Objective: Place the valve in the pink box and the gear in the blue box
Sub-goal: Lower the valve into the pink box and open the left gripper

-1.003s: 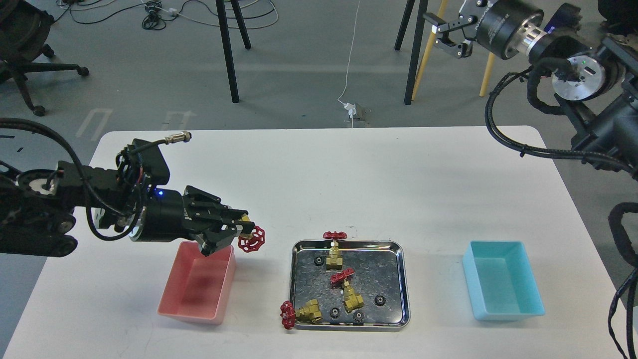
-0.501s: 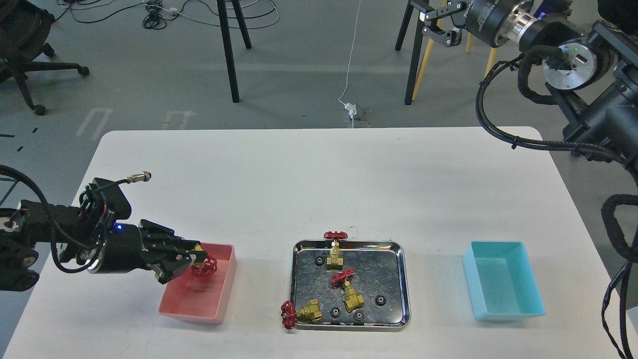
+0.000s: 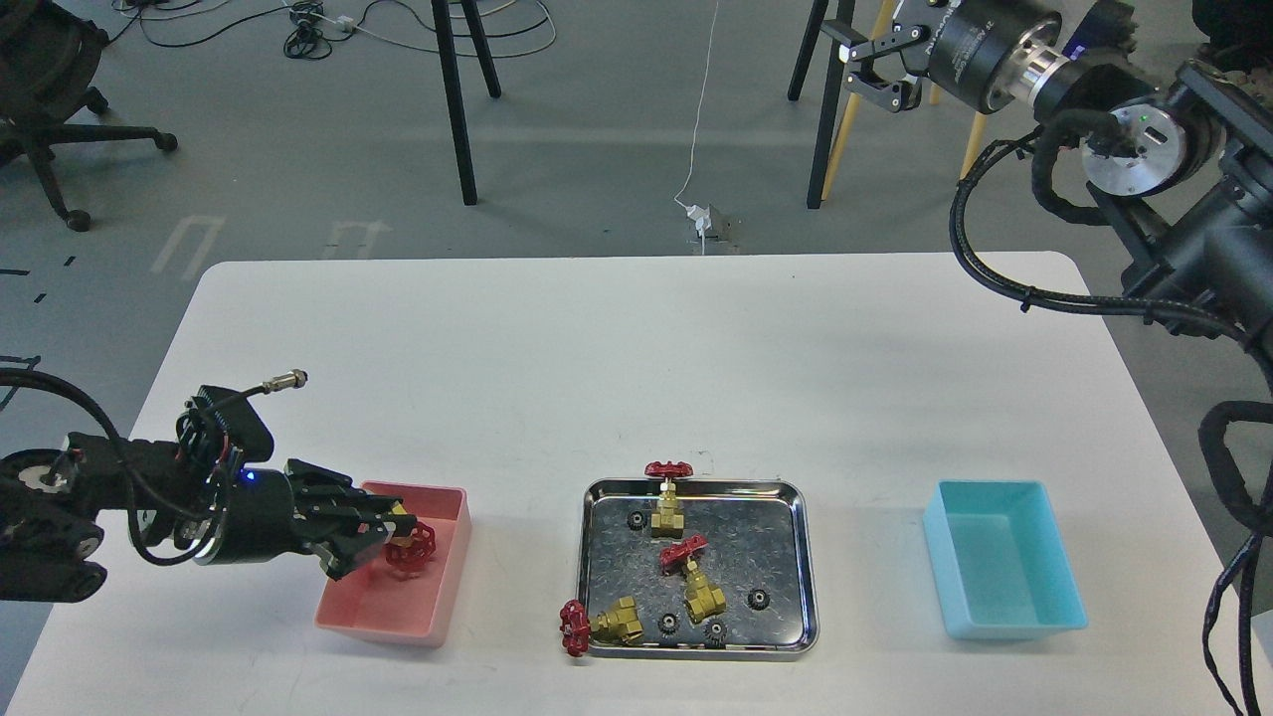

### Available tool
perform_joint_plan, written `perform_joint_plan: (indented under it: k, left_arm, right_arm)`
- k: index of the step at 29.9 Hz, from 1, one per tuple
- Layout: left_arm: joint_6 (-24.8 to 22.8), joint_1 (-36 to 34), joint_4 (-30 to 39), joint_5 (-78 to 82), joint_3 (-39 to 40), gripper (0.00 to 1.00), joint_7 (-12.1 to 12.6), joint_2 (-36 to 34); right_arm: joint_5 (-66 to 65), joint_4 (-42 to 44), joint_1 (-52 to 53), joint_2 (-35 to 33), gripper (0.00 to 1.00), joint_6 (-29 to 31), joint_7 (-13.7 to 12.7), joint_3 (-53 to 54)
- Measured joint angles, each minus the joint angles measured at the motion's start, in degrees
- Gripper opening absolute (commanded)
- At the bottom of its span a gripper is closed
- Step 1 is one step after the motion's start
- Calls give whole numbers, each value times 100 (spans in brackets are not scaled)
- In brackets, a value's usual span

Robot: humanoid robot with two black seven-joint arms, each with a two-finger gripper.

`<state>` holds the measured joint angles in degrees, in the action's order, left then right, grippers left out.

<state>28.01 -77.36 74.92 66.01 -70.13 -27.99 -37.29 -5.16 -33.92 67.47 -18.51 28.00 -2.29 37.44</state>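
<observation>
The left gripper (image 3: 383,534) pinches a valve (image 3: 408,546) over the pink box (image 3: 438,597). The right gripper (image 3: 863,68), far right, is spread. The blue box (image 3: 1054,617) stands right of the tray (image 3: 806,557).

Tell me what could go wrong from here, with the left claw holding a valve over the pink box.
1. The left claw grips the valve near the pink box's right wall; opening now might drop it onto the rim rather than inside.
2. Another valve hangs its red handwheel over the steel tray's front left corner; a careless pick could tip it onto the table.
3. The gears are tiny and lie close to valves, so a grasp may miss or nudge neighbours.
</observation>
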Motion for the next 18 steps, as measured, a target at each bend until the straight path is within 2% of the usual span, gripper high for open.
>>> perform_joint_plan:
  k: [10, 18]
  left_arm:
    - [0, 143, -34, -1, 108, 49, -1, 5]
    - [0, 106, 50, 20, 164, 59, -1, -78]
  right_arm:
    - [5, -1, -68, -47, 99, 0, 8, 0]
    - [5, -4, -92, -50, 99, 0, 9, 0]
